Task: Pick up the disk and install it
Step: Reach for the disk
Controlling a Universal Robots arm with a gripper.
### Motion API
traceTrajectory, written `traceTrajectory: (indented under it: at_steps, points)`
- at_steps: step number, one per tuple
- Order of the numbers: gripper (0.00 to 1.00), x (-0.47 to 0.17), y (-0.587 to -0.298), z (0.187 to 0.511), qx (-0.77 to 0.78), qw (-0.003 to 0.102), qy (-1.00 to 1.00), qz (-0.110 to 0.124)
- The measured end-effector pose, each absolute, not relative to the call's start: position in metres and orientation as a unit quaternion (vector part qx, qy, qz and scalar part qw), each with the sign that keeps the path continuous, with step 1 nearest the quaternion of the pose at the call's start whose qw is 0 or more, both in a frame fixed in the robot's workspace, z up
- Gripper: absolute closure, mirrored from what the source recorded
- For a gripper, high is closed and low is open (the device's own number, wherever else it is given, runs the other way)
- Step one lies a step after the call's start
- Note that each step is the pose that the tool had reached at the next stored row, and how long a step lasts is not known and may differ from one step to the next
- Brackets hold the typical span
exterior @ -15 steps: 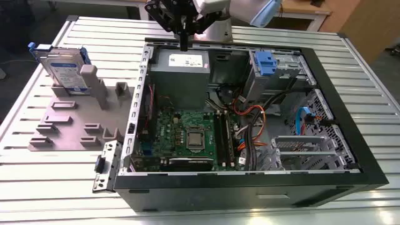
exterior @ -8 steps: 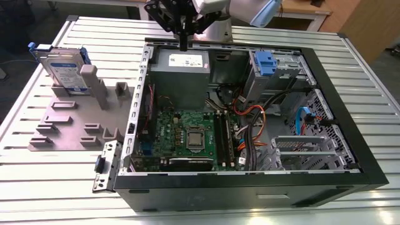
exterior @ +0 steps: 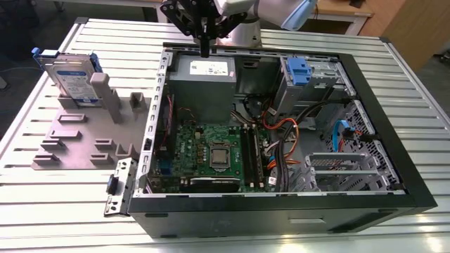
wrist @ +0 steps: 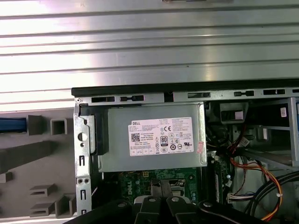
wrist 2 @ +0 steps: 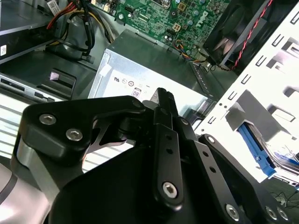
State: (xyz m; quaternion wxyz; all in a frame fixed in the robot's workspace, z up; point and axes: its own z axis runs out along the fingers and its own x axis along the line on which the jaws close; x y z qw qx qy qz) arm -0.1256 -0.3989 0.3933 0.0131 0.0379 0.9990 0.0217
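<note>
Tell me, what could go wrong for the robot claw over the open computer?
The black gripper hangs over the grey metal power-supply box; coming straight down could bump it. The silver rectangular disk with the blue frame stands upright in the grey holder, outside the case's metal side wall; a low sweep toward it might clip that wall or tip the disk over.

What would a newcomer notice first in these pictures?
The open computer case lies in the middle of the table, its green board bare. The gripper hangs above the grey power-supply box. The disk stands upright in a grey holder at the exterior view's left.
</note>
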Motion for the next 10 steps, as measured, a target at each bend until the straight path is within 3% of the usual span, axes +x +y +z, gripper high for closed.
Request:
traceTrajectory:
  at_steps: [10]
  points:
    - [0.89, -0.1299, -0.3988, 0.3933, 0.038, 0.013, 0.999, 0.022]
